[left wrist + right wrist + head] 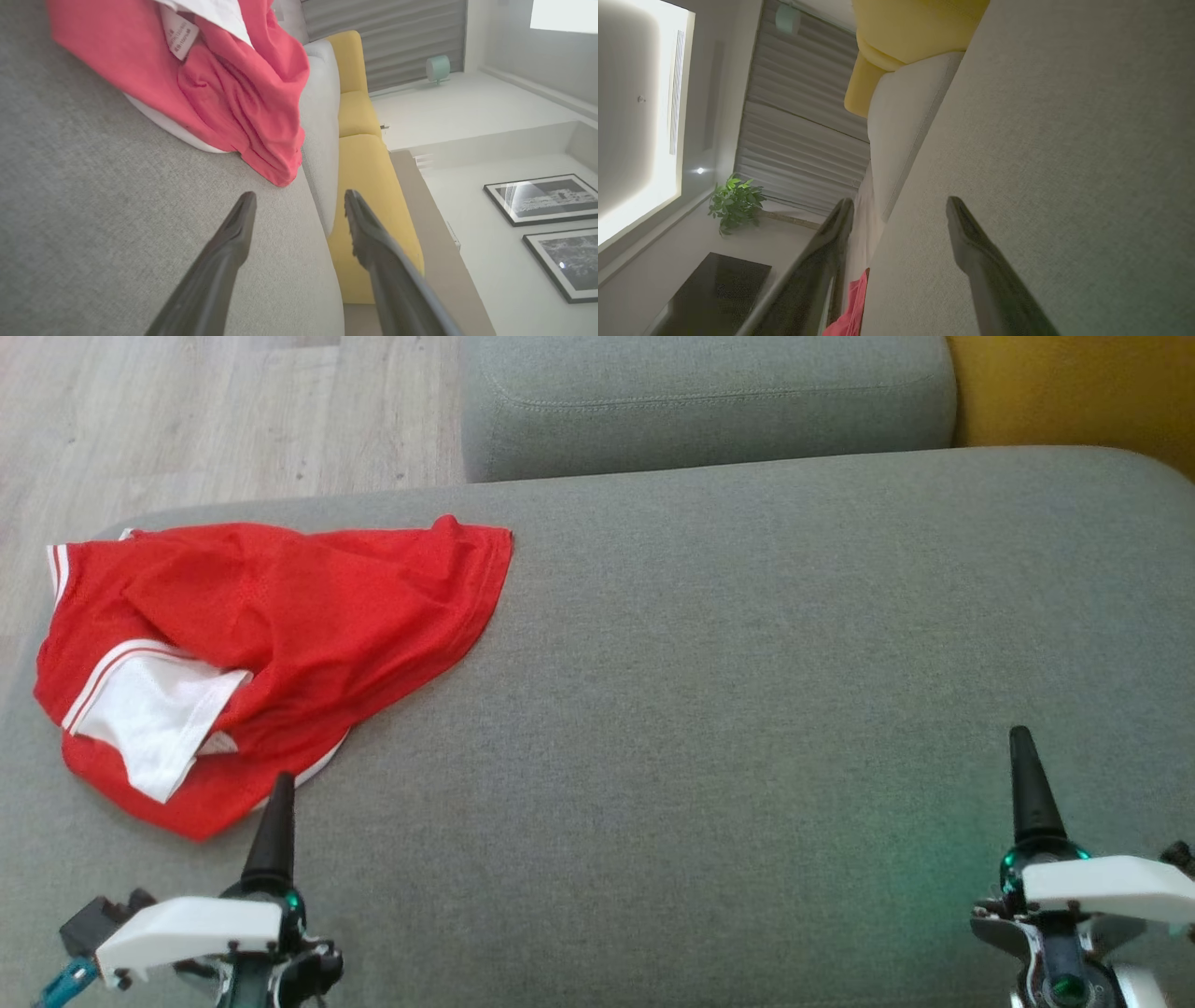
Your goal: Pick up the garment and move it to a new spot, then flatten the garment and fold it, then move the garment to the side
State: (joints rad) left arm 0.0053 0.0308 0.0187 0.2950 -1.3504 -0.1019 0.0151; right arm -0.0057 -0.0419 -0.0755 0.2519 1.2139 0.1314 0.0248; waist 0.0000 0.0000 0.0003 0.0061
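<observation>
A red garment [280,616] with white trim and a white inner panel lies crumpled at the far left of the grey sofa seat [747,663]. The left wrist view shows the garment [233,93] with its label, just beyond my fingers. My left gripper [277,826] hovers at the garment's near edge; its fingers [233,242] stand apart, open and empty. Far off to the right my right gripper [1032,784] hangs above bare cushion, open and empty, with the fingers [971,238] spread. A sliver of red garment [852,303] shows low in the right wrist view.
A grey back cushion [700,401] runs along the far side, with a yellow cushion [1074,392] at the far right. Wooden floor [187,420] lies beyond the seat's left edge. A wide stretch of bare seat lies between the grippers.
</observation>
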